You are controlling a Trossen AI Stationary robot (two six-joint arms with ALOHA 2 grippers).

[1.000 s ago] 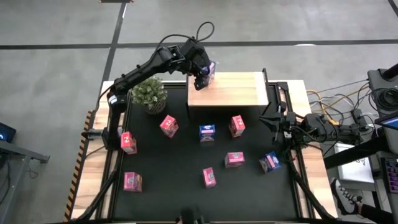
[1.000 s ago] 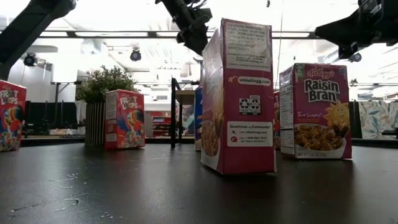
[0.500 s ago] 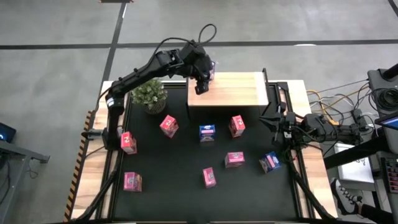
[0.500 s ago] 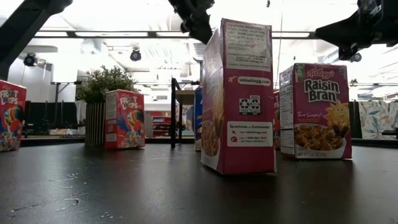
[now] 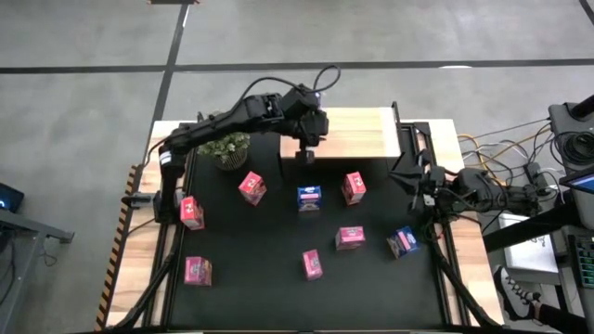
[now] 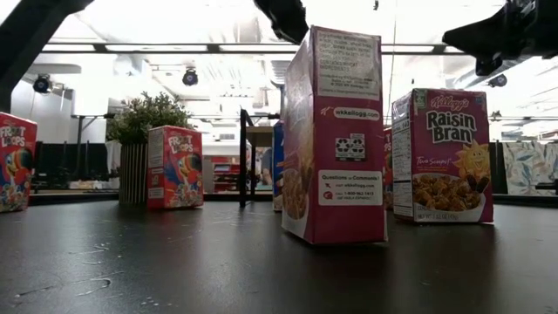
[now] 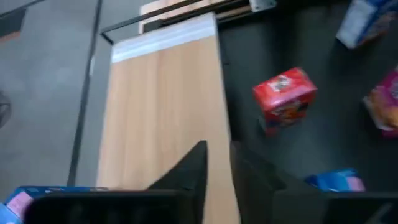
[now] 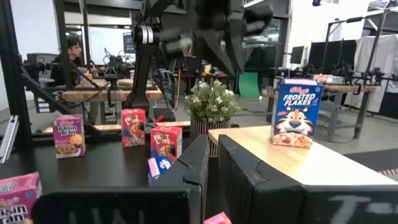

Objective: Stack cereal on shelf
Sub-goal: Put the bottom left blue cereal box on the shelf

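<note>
- My left gripper (image 5: 306, 153) has let go of the blue cereal box (image 8: 295, 112) and drawn back to the shelf's near edge; the fingers (image 7: 194, 167) are narrow and hold nothing.
- That box now stands upright on the shelf (image 5: 357, 130), behind my fingers at the corner nearest the plant (image 5: 223, 141). I judge one placement done.
- The shelf holds only that box; the other boxes, like the red one (image 7: 285, 96) ahead, stand on the table (image 5: 260, 241).
- My right gripper (image 5: 413, 181) waits at the table's side, fingers narrow.

Black counter (image 5: 278, 241): shelf (image 5: 357, 130) at 12 o'clock, plant (image 5: 223, 147) at 10, eight cereal boxes (image 5: 309, 263) scattered; one blue box (image 8: 295, 121) on shelf.
</note>
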